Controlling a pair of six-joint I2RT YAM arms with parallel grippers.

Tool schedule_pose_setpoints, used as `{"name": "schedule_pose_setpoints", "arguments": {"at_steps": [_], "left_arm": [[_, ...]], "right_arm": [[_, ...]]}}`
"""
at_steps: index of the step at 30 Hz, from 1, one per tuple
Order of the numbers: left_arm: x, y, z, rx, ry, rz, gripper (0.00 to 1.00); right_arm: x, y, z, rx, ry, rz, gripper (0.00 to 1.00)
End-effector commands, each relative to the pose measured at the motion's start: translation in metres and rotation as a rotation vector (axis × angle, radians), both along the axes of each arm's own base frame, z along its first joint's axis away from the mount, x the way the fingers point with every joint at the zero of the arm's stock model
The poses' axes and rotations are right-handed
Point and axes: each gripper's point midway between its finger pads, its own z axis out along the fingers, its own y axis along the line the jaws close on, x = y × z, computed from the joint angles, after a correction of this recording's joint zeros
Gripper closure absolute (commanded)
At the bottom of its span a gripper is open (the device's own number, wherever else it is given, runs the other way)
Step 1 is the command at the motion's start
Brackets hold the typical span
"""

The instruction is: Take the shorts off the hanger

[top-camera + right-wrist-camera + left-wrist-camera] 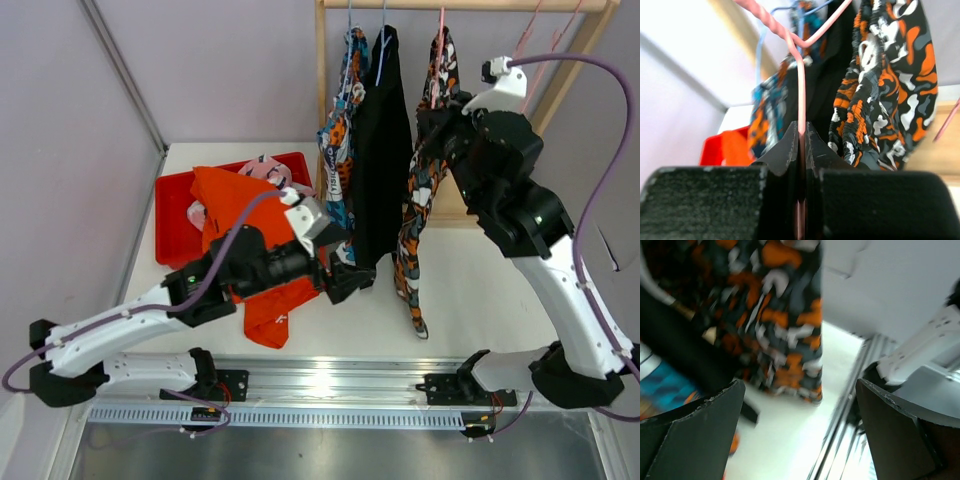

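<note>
Currently: right gripper [801, 132] clamped on pink hanger [801, 90]; left gripper [800, 385] spread apart, empty.
Handling: blotched shorts [890, 85] likely light, limp; grasp at waistband.

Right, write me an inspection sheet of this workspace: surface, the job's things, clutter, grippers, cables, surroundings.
Surface: white table, with a red tray at its left.
Job's things: blotched shorts hang on the pink hanger; black shorts and blue printed shorts hang beside them; orange shorts drape over the tray's edge; pink printed shorts lie in it.
Clutter: nothing seen.
Grippers: left gripper open, empty, low by the hanging shorts; right gripper shut on the pink hanger's wire.
Cables: purple cables run along both arms.
Surroundings: wooden rack, lilac wall.
</note>
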Motion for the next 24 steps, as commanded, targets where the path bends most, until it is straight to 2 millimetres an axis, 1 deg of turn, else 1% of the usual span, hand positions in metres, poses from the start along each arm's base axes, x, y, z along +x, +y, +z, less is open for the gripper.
{"name": "schedule_pose_setpoints", "arguments": {"at_steps": [1, 2, 3, 4, 6, 7, 8, 9, 10, 11, 12, 13, 16, 17, 18, 19, 20, 21, 22, 23, 24], "left_arm": [[-0.009, -0.043, 0.032, -0.093, -0.095, -0.094, 0.01], [-0.010, -0.051, 0.034, -0.102, -0.100, -0.111, 0.01], [-0.011, -0.060, 0.040, -0.137, -0.117, -0.128, 0.01], [-0.010, -0.073, 0.034, -0.129, -0.109, -0.136, 0.00], [-0.010, -0.085, 0.036, -0.151, -0.106, -0.148, 0.01], [-0.009, -0.094, 0.033, -0.147, -0.100, -0.155, 0.01], [-0.011, -0.098, 0.033, -0.152, -0.100, -0.164, 0.01], [-0.015, -0.103, 0.034, -0.160, -0.097, -0.178, 0.01], [-0.016, -0.107, 0.038, -0.178, -0.103, -0.182, 0.01], [-0.016, -0.113, 0.038, -0.176, -0.101, -0.181, 0.01], [-0.019, -0.116, 0.041, -0.180, -0.110, -0.183, 0.01], [-0.019, -0.119, 0.039, -0.174, -0.112, -0.181, 0.01], [-0.006, -0.126, 0.036, -0.162, -0.114, -0.115, 0.01], [-0.002, -0.127, 0.035, -0.164, -0.119, -0.098, 0.05], [0.004, -0.128, 0.034, -0.160, -0.121, -0.067, 0.26], [0.007, -0.129, 0.033, -0.161, -0.121, -0.053, 0.38], [0.010, -0.131, 0.032, -0.162, -0.122, -0.039, 0.55], [0.015, -0.132, 0.028, -0.153, -0.113, -0.009, 0.99], [0.017, -0.132, 0.022, -0.143, -0.103, -0.001, 1.00], [0.017, -0.131, 0.021, -0.144, -0.097, 0.001, 1.00], [0.013, -0.131, 0.018, -0.140, -0.092, -0.007, 1.00]], "right_arm": [[-0.028, -0.014, 0.036, 0.119, -0.105, -0.049, 1.00], [-0.033, -0.013, 0.035, 0.122, -0.101, -0.046, 1.00], [-0.039, -0.008, 0.031, 0.122, -0.092, -0.044, 1.00], [-0.045, -0.009, 0.033, 0.125, -0.095, -0.040, 1.00], [-0.052, -0.004, 0.031, 0.121, -0.088, -0.036, 1.00], [-0.054, -0.005, 0.030, 0.119, -0.087, -0.037, 1.00], [-0.057, -0.007, 0.032, 0.121, -0.089, -0.037, 1.00], [-0.058, -0.005, 0.028, 0.113, -0.081, -0.034, 1.00], [-0.059, -0.005, 0.028, 0.116, -0.080, -0.036, 1.00], [-0.060, -0.007, 0.028, 0.119, -0.081, -0.034, 1.00], [-0.062, -0.008, 0.027, 0.122, -0.080, -0.032, 1.00], [-0.061, -0.008, 0.024, 0.119, -0.074, -0.037, 1.00], [-0.065, -0.010, 0.023, 0.130, -0.073, -0.030, 1.00], [-0.066, -0.011, 0.022, 0.129, -0.071, -0.031, 1.00], [-0.068, -0.014, 0.024, 0.140, -0.073, -0.032, 1.00], [-0.069, -0.015, 0.023, 0.143, -0.072, -0.032, 1.00], [-0.070, -0.016, 0.023, 0.143, -0.072, -0.034, 1.00], [-0.071, -0.018, 0.024, 0.145, -0.075, -0.034, 1.00], [-0.072, -0.020, 0.026, 0.147, -0.079, -0.040, 1.00], [-0.073, -0.022, 0.028, 0.143, -0.083, -0.043, 1.00], [-0.073, -0.024, 0.029, 0.127, -0.088, -0.051, 1.00]]}}
